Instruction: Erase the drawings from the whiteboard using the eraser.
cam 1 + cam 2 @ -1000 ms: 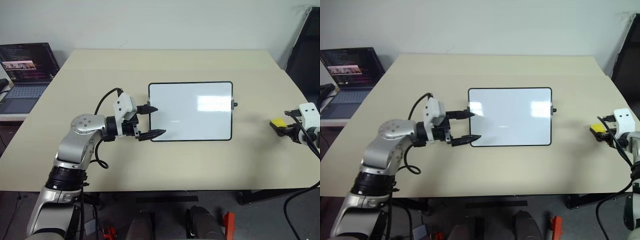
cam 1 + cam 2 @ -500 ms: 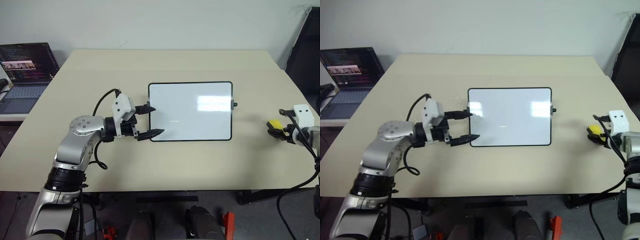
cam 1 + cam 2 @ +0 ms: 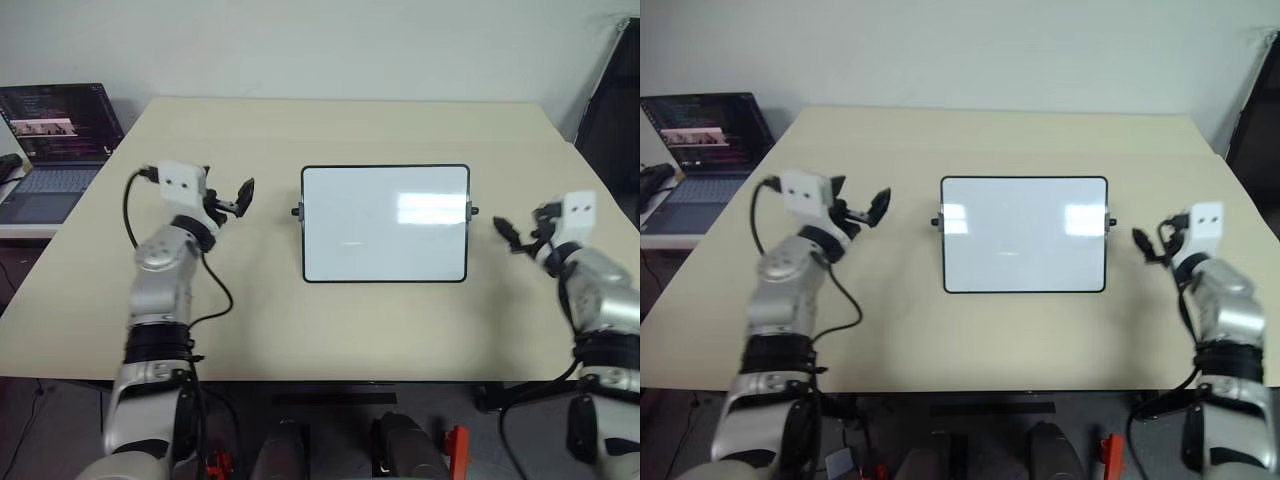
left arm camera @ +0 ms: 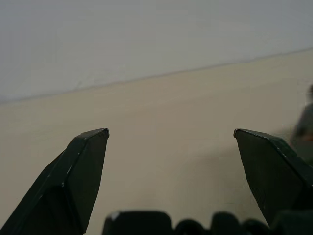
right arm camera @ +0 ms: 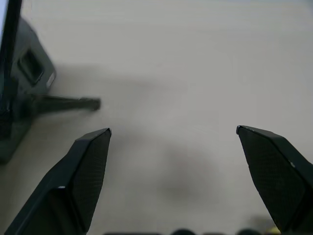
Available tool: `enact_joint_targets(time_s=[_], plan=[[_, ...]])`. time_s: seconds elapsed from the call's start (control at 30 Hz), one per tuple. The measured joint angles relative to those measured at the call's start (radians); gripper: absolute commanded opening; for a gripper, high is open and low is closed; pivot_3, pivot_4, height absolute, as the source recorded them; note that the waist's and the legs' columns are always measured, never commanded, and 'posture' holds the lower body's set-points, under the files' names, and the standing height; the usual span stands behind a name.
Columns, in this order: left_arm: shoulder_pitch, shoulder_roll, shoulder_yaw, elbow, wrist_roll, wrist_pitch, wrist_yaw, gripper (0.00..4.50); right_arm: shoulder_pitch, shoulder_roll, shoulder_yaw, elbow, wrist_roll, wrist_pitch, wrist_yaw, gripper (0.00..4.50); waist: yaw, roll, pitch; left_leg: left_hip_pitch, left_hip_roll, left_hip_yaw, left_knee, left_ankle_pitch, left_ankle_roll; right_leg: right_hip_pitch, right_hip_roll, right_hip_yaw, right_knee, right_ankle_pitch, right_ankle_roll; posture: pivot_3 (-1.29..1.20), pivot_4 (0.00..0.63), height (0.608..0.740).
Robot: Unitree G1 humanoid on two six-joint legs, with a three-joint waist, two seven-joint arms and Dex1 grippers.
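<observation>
The whiteboard (image 3: 385,223) is seen standing at the centre of the frame on the beige table (image 3: 330,125), its surface blank. The left gripper (image 3: 243,195) is held left of the board, fingers spread and empty. The right gripper (image 3: 508,234) is held at the right, jaws wide apart, nothing gripped

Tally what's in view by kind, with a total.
Whiteboard: 1
Laptop: 1
Table: 1
Grippers: 2, the left gripper and the right gripper, both open and empty
Total: 5
</observation>
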Motion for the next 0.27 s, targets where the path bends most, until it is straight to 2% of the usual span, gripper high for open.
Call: enact_joint_targets(time_s=[0.13, 0.27], plan=[[-0.008, -0.077, -0.025, 0.130, 0.093, -0.121, 0.176, 4.50, -0.013, 0.030, -0.019, 0.071, -0.004, -0.137, -0.084, 4.47, 0.010, 0.000, 0.000, 0.000, 0.000, 0.000, 0.000, 0.000, 0.000, 0.001, 0.000, 0.000, 0.000, 0.000, 0.000, 0.00, 0.150, 0.740], [-0.010, -0.134, -0.063, 0.220, 0.114, -0.181, 0.211, 4.50, -0.022, 0.049, -0.029, 0.137, -0.003, -0.202, -0.110, 4.47, 0.008, 0.000, 0.000, 0.001, 0.000, 0.000, 0.000, 0.000, 0.000, 0.001, 0.000, 0.000, 0.000, 0.000, 0.000, 0.00, 0.150, 0.740]])
